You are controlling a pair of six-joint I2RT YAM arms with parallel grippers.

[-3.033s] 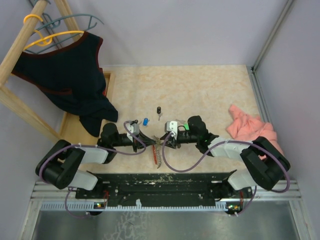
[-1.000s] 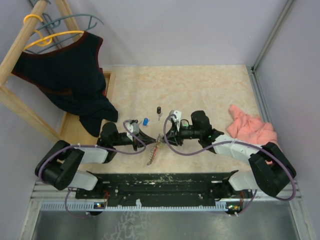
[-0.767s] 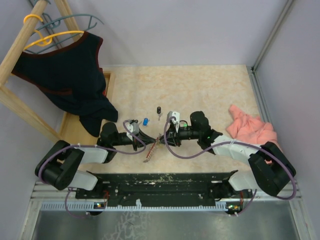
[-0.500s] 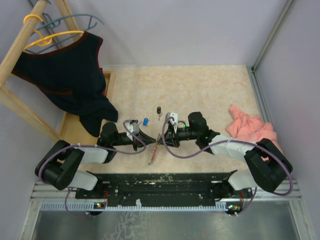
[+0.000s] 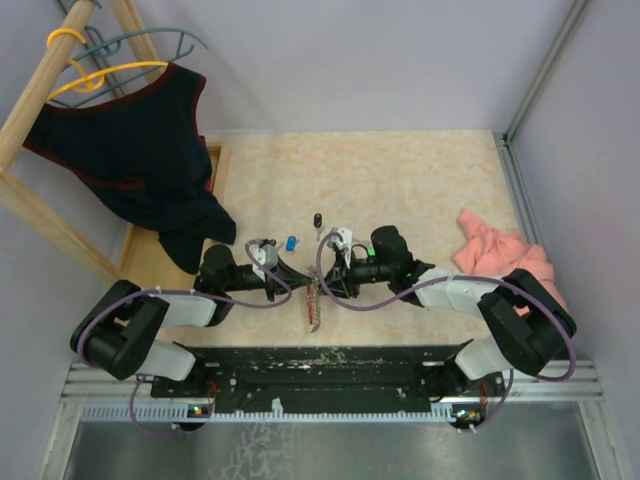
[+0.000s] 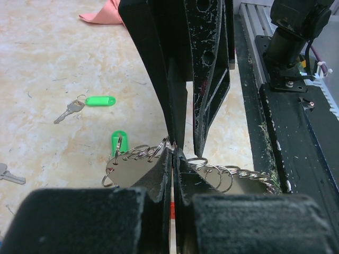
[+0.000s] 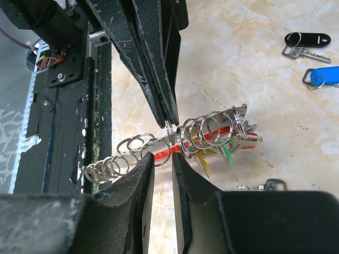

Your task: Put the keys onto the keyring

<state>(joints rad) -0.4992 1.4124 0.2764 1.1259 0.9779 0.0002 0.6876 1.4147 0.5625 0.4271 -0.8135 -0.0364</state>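
Observation:
The keyring (image 5: 314, 303) hangs between my two grippers; its grey strip carries many steel rings (image 7: 212, 132). My left gripper (image 5: 300, 282) is shut on it, the red band showing in the slit of its jaws (image 6: 173, 153). My right gripper (image 5: 328, 283) faces it, jaws a narrow gap apart with the red band crossing the gap (image 7: 162, 159), pinching nothing I can see. Yellow and green keys (image 7: 204, 159) hang on the rings. A black key (image 7: 307, 39), a blue key (image 7: 324, 76) and a green key (image 6: 98, 100) lie loose on the table.
A pink cloth (image 5: 500, 260) lies at the right. A dark garment (image 5: 130, 140) hangs on a wooden rack at the left. The black base rail (image 5: 330, 365) runs along the near edge. A bare metal key (image 7: 262, 185) lies near the right fingers.
My right gripper has turned a little, still close up to the left gripper. The keyring swung from slanted back to hanging straight. The left arm has stayed in place.

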